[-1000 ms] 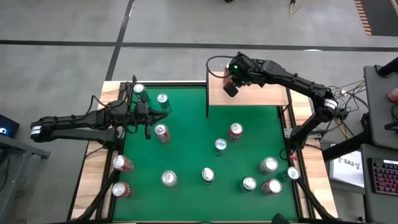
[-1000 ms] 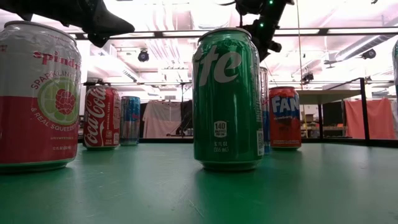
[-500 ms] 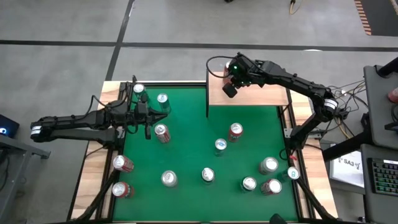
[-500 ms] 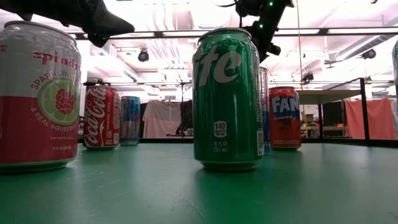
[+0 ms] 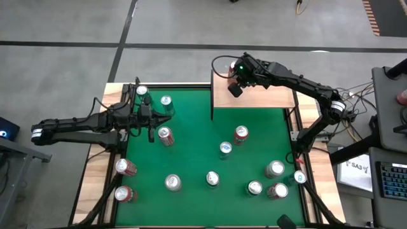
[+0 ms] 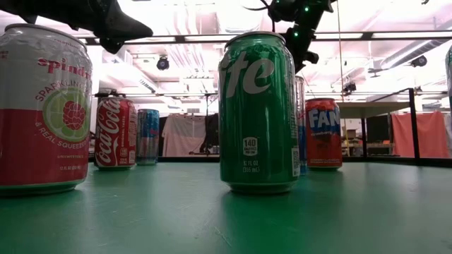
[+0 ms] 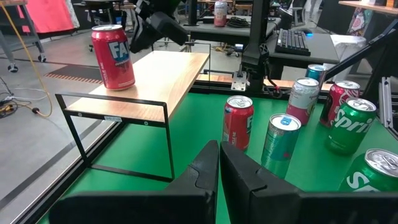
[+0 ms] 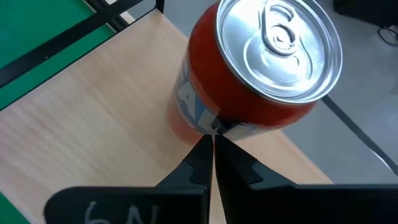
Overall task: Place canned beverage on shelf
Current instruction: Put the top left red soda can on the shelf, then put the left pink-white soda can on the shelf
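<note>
Red can stands on the shelf, right gripper closed just beside it.

The green table [image 5: 191, 159] carries many cans; the wooden shelf [image 7: 155, 78] sits at its far right corner. Both wrist views show the red can [image 7: 112, 56] upright at the shelf's far end; from above the arm hides it. The right gripper [image 8: 212, 144] hangs over the shelf, fingers pressed together, tips at the can's side, holding nothing. The left gripper [image 7: 219, 165] waits above the table's left side, closed and empty.
</note>
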Available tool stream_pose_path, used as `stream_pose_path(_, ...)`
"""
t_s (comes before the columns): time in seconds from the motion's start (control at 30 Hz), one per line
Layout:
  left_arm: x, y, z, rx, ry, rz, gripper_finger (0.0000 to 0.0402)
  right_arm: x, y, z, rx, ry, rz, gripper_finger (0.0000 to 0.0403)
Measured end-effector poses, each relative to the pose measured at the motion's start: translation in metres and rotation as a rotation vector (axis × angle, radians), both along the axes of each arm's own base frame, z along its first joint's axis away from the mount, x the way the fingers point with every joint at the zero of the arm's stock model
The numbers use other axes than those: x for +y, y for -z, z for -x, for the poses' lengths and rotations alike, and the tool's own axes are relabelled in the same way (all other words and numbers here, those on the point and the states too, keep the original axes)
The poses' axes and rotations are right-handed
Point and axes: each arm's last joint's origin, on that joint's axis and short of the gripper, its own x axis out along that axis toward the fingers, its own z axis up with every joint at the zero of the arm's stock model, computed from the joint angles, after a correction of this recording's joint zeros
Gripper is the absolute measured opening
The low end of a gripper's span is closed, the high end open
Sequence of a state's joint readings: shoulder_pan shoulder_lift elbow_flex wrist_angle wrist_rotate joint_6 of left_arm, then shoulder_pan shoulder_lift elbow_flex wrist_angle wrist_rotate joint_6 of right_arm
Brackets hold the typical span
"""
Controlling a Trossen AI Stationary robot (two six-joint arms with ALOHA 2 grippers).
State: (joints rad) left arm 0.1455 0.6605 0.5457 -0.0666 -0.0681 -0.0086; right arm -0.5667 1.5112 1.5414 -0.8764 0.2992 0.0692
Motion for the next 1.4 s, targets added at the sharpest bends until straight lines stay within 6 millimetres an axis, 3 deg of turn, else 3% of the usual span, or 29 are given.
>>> stream_pose_path(0.97, 0.0, 0.0, 0.0, 0.0, 0.0, 0.0, 0.0, -0.004, 0.013, -0.004, 0.014, 0.023, -0.05, 0.0009)
stream_pose_path(1.2, 0.0, 0.0, 0.0, 0.001, 0.0, 0.0, 0.0, 0.02, 0.007, -0.004, -0.006, 0.009, -0.122, 0.0009)
stream_pose_path(1.4, 0.0, 0.0, 0.0, 0.002, 0.0, 0.0, 0.0, 0.064, -0.002, -0.014, -0.037, -0.08, -0.164, 0.0009)
